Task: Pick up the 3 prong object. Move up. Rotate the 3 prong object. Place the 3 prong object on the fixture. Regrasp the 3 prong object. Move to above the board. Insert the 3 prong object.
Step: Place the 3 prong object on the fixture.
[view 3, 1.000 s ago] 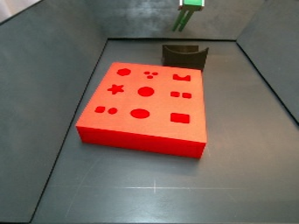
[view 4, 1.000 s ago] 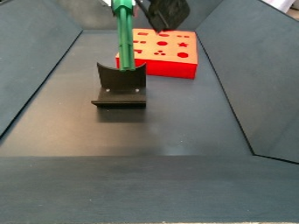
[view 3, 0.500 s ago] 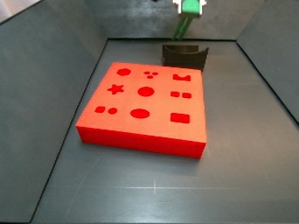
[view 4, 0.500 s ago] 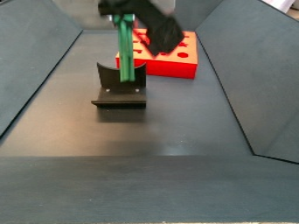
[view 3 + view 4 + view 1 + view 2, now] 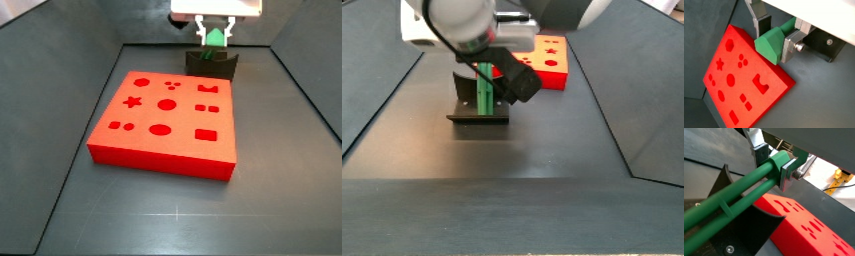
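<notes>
both wrist views: tool (image 5: 776, 33) apparently clamps 3 prong object (image 5: 744, 193) over fixture (image 5: 211, 64).

I can read no text, label, brand or number anywhere in my views. The board (image 5: 166, 119) carries only cut-out shapes, a star, circles and squares, and no lettering. The gripper (image 5: 214, 38), closed on the 3 prong object (image 5: 737, 200) over the fixture (image 5: 481, 104) at the upper middle of a side view, bears no marking I can make out.
</notes>
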Controlling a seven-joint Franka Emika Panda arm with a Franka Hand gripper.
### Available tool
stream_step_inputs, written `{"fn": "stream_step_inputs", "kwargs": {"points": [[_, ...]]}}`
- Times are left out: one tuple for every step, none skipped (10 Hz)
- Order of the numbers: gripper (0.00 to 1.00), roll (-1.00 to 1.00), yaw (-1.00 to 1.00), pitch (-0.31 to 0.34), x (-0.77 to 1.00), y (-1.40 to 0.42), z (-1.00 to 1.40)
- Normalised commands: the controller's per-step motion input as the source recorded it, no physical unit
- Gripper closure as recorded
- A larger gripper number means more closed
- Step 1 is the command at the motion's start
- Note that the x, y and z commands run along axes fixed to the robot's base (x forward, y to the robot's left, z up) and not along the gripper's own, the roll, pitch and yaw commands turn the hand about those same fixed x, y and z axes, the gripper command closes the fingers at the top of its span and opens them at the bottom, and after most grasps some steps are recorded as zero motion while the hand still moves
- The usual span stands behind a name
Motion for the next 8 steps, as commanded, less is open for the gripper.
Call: {"fn": "stream_step_inputs", "kwargs": {"points": [[1.0, -0.04, 0.0, -0.122, 0.06, 0.07, -0.31], [1.0, -0.04, 0.01, -0.128, 0.05, 0.09, -0.27], [1.0, -0.04, 0.02, -0.126, 0.05, 0.09, -0.26], [1.0, -0.04, 0.03, -0.121, 0.04, 0.09, -0.26], [1.0, -0.04, 0.04, -0.118, 0.04, 0.09, -0.26], [1.0, -0.04, 0.05, -0.113, 0.03, 0.09, -0.26], [1.0, -0.04, 0.05, -0.11, 0.03, 0.09, -0.26], [0.0, 0.0, 0.0, 0.0, 0.0, 0.0, 0.0]]}}
